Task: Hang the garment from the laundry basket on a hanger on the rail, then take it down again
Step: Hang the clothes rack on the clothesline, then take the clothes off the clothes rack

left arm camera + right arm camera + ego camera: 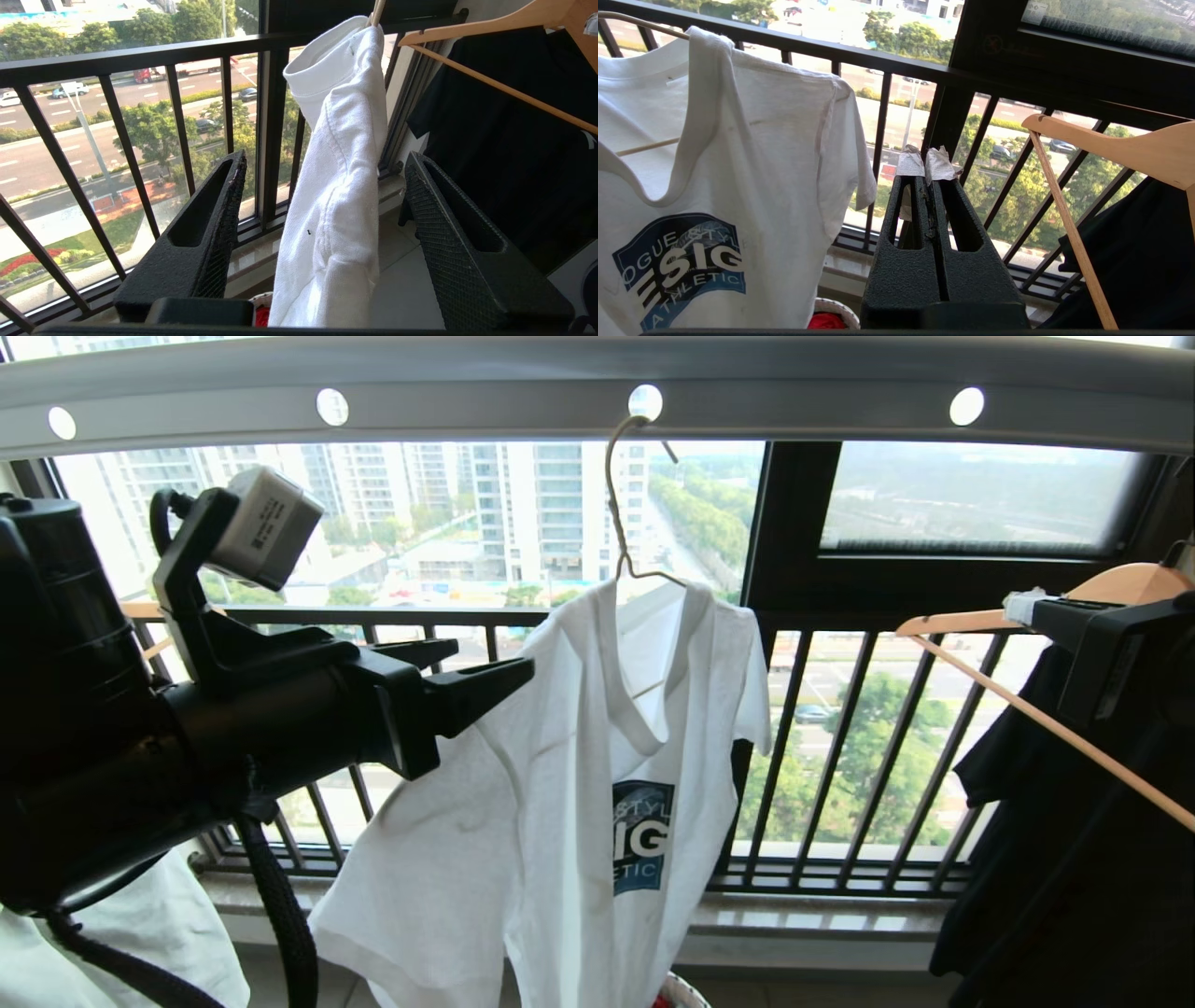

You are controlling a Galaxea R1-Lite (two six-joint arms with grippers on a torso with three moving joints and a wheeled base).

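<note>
Rail: a long grey overhead bar pierced with round holes is seen spanning the balcony, above a black barred railing and the window.
Garment: the white T-shirt is hung on the hanger from the rail; it is judged light, soft and limp, likely to slide off a thin wire if tugged sideways.
Black shirt: it is hung near the garment's right, on a wooden hanger, so room there is judged tight.
Left gripper: its jaws are spread, with the garment's sleeve edge between them, untouched.
Right gripper: it is pressed together, empty, held beside the wooden hanger.
Hanger: thin wire, hooked through a rail hole; its neck is judged the best hold for taking down.
Laundry basket: only its rim is seen below the garment, with red cloth inside.
</note>
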